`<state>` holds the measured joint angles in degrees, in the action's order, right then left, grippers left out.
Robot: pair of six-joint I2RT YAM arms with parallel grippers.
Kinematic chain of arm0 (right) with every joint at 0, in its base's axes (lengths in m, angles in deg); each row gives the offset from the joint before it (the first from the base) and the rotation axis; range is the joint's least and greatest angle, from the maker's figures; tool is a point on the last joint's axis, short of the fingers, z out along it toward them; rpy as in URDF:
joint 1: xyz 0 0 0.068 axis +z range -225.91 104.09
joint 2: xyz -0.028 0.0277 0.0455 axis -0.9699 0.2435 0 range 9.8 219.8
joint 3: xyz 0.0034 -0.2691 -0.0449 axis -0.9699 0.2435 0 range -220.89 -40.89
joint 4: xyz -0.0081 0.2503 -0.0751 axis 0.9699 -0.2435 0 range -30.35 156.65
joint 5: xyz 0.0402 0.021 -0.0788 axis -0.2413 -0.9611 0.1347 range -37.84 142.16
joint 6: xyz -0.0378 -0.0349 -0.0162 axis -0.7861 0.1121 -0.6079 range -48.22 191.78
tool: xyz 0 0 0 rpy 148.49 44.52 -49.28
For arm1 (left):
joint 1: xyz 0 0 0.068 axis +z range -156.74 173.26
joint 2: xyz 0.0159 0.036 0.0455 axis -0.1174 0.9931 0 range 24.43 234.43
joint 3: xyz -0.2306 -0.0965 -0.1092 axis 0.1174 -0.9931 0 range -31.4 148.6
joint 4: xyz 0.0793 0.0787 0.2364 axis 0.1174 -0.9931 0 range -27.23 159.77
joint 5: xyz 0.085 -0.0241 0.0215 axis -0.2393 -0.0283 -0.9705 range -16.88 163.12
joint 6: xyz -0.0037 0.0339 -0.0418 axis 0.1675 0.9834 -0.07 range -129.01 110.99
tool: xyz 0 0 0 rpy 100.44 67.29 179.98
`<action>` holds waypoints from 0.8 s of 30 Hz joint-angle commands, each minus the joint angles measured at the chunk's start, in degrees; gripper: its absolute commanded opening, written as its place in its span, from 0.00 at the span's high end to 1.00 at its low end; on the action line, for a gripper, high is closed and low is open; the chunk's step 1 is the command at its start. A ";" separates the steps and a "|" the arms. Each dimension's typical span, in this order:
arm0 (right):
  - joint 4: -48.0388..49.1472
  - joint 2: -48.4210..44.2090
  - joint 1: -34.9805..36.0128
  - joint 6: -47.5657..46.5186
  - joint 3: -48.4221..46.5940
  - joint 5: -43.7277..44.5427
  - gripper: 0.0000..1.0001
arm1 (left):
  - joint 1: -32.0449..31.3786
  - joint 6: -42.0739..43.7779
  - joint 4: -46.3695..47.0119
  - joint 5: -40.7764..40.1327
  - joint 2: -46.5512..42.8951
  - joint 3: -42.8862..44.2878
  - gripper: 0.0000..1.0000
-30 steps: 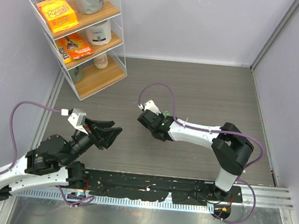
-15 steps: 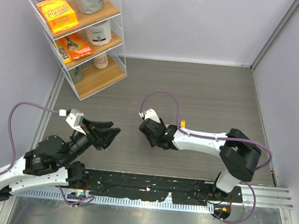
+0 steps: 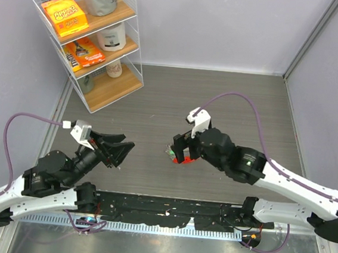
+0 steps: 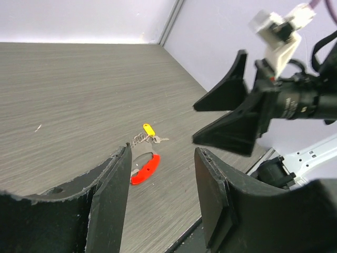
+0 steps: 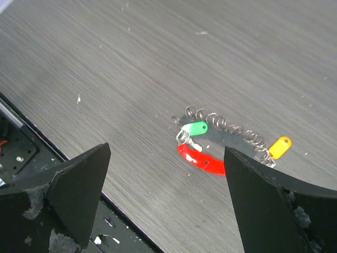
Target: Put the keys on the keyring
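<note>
The keyring lies flat on the table: a red crescent (image 5: pixel 202 161) with a silvery chain (image 5: pixel 226 125) curving round behind it. The green key (image 5: pixel 195 128) rests at the crescent's left end, touching it. The yellow key (image 5: pixel 279 147) sits at the chain's far right end. My right gripper (image 5: pixel 167 151) hovers open above them with nothing between its fingers. My left gripper (image 4: pixel 163 153) is open and empty, well short of the red crescent (image 4: pixel 146 168) and the yellow key (image 4: pixel 148 128). From above, the right gripper (image 3: pixel 177 150) stands over the keyring (image 3: pixel 182 159), and the left gripper (image 3: pixel 119 148) is to its left.
A white wire shelf rack (image 3: pixel 87 41) with boxes and jars stands at the back left. A black slotted rail (image 3: pixel 167 210) runs along the near table edge, close to the keyring. Walls close in the table at the back and on both sides.
My right gripper has opened wide and its arm has swung round. The keyring with the keys now lies on the table under it. The left arm has barely moved.
</note>
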<state>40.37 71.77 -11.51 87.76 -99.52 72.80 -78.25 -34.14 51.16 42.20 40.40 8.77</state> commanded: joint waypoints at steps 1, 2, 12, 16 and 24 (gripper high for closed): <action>-4.91 -4.58 0.20 -3.68 -4.21 0.27 0.05 | 0.05 2.97 -0.19 -0.37 2.05 3.34 0.42; -5.27 -6.06 0.20 -4.38 -4.99 1.14 0.05 | -0.04 3.32 -0.37 -0.11 2.40 3.87 0.42; -9.66 -10.82 0.20 -7.11 -9.31 8.00 0.05 | -0.04 8.24 -0.72 -0.20 5.39 7.64 0.18; -9.23 -12.58 0.20 -7.90 -10.54 9.15 0.05 | 0.05 11.06 -0.90 0.59 6.01 9.14 0.00; -7.20 -12.06 0.20 -6.94 -12.38 16.88 0.05 | 0.05 15.36 -1.08 0.86 6.09 11.08 0.00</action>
<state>31.03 58.42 -11.51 80.66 -108.26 84.39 -78.25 -22.18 49.32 42.73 46.08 17.66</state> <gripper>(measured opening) 0.955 0.994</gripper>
